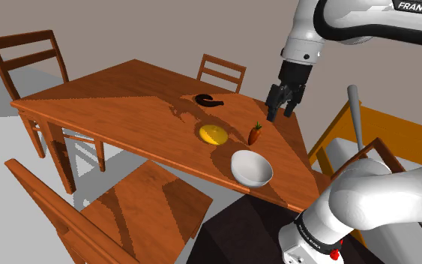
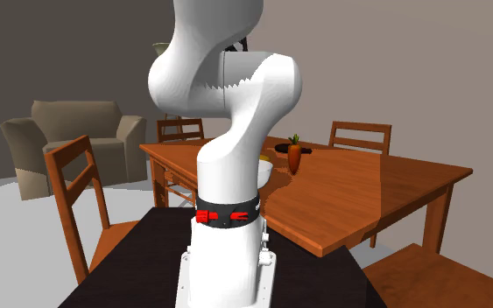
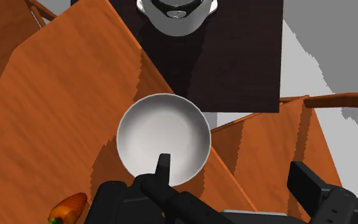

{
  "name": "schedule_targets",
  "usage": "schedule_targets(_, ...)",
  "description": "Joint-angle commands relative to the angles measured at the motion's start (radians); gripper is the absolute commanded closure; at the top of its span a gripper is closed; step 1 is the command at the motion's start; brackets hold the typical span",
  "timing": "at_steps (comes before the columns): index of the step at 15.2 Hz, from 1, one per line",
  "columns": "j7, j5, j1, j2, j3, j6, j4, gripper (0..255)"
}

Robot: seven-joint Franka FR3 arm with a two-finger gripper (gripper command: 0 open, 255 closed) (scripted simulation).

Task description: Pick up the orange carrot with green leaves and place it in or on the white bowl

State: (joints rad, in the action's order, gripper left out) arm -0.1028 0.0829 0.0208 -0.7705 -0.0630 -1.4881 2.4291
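Broad brown wooden table (image 1: 112,97), with brown wooden slat-back chairs (image 1: 29,56) around it. Over the table's corner, white Franka arm (image 1: 306,37), bent down to the all-black two-finger gripper (image 1: 280,114). Fingers (image 3: 163,167) spread well apart, grasping nothing, hanging in the air above the wood. Near the table edge by the stand, round white bowl (image 1: 252,167). Toward the shoulder view's left of it, round yellow fruit (image 1: 213,134). Between fruit and gripper, small orange carrot with green leaves (image 1: 255,135), upright on the table, near the bowl without touching it, apart from the gripper. Farther back, small black curved thing (image 1: 211,99).
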Motion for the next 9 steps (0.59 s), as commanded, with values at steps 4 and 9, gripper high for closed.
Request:
schedule_targets(4,0.042,-0.045,-0.024,0.062,0.031,-0.074,0.018,0)
schedule_targets(9,0.104,-0.115,-0.064,0.186,0.081,-0.198,0.025,0)
